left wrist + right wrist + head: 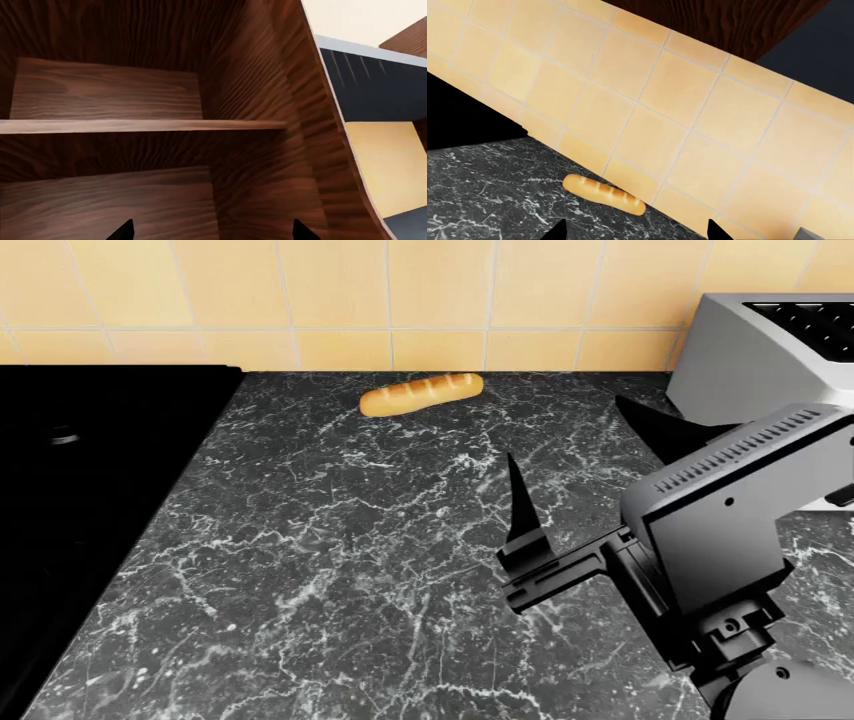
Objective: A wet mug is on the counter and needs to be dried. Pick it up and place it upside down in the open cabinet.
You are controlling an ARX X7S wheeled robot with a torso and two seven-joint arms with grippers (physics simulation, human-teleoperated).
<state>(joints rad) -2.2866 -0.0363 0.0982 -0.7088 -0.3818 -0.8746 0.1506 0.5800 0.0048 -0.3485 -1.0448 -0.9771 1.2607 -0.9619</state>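
Hovering over the counter (334, 560), the right gripper's (587, 455) fingers spread wide, empty.

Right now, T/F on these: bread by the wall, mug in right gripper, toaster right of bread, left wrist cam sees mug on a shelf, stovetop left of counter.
1. A bread roll lies on the counter near the tiled wall. True.
2. The right gripper holds the mug. False: it is open and empty; no mug shows in any view.
3. The toaster sits right of the roll. True.
4. The left wrist view shows a mug on a cabinet shelf. False: both shelves are bare.
5. The stovetop is left of the counter. True.
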